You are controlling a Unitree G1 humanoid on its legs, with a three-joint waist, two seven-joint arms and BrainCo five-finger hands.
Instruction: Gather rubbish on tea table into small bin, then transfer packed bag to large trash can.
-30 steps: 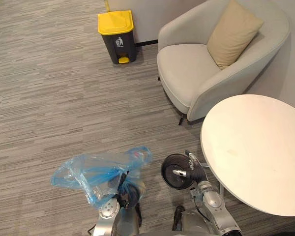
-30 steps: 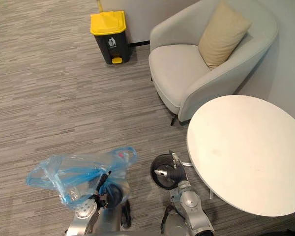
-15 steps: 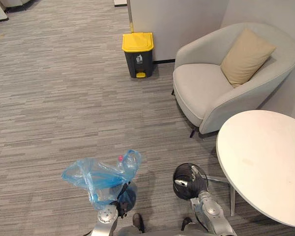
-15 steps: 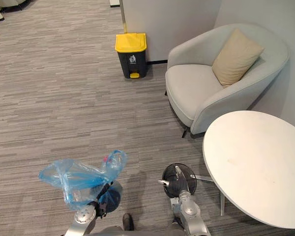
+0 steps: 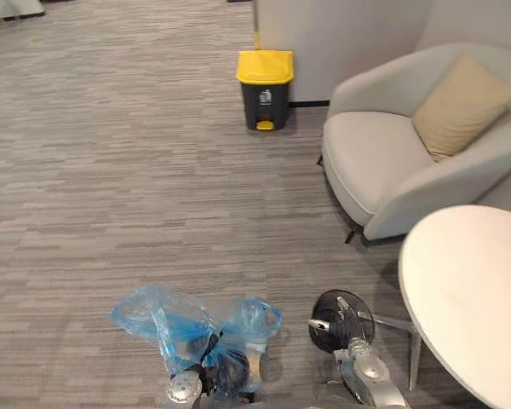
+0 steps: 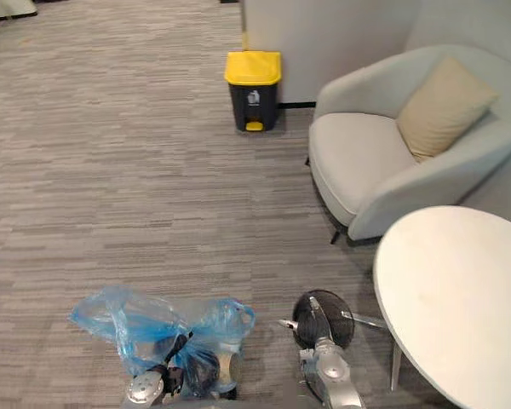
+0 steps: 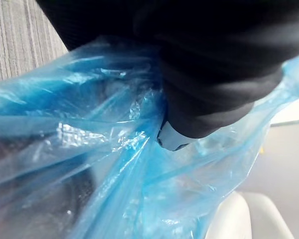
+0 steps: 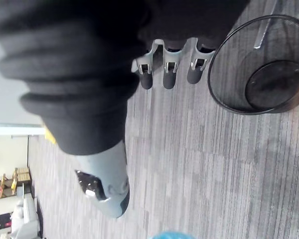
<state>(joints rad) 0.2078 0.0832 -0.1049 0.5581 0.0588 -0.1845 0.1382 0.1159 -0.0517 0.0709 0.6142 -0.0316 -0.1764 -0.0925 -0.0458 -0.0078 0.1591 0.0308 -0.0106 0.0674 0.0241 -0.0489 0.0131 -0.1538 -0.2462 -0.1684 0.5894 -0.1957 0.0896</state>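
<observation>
A blue see-through bag (image 5: 192, 328) hung low in front of the robot, on its left, above grey carpet (image 5: 128, 187). It lay sideways, its long axis running left to right. Its gathered neck pointed back to the left hand (image 7: 173, 141), which was clenched on the bunched plastic. The bag was crinkled and puffed into two lobes, with dark and pale shapes dimly showing inside. The right hand (image 8: 168, 69) was released, fingers straight, holding nothing, over a black mesh bin (image 5: 341, 319). A white round table (image 5: 477, 298) stood to the right. Well beyond stood a yellow-lidded trash can (image 5: 265, 85) beside a grey armchair (image 5: 383, 162).
</observation>
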